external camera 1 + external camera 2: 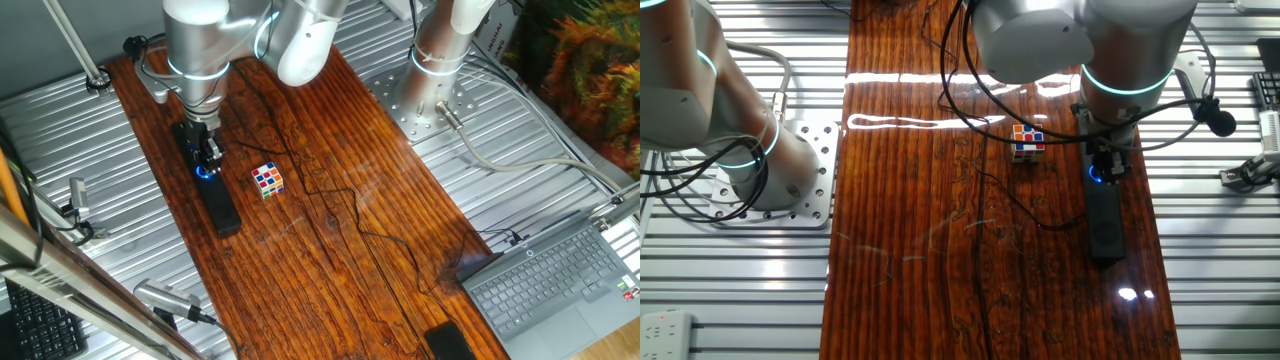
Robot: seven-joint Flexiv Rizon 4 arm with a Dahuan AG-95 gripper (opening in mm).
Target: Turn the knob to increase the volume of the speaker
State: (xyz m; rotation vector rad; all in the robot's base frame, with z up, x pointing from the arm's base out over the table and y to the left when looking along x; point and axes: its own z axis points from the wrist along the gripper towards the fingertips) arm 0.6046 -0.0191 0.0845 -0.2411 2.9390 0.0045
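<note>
**Slip or shove at the knob**

Laptop (555, 285) sits nearest, well clear of the work. Farther back, the speaker (220, 205) lies along the wooden table (340, 240), a cube (267, 180) just beside it. The gripper (208, 160) is down over the blue-lit knob (205, 172); whether its fingers actually clasp it, I cannot tell. A loose hold would likely slip; an off-centre twist could drag the light bar sideways.

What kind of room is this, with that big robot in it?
Probably a robot lab or workshop, not a home. A robot arm is bolted by a wooden table, a laptop sits on metal benches, and its tool is down on a speaker beside a puzzle cube.
</note>
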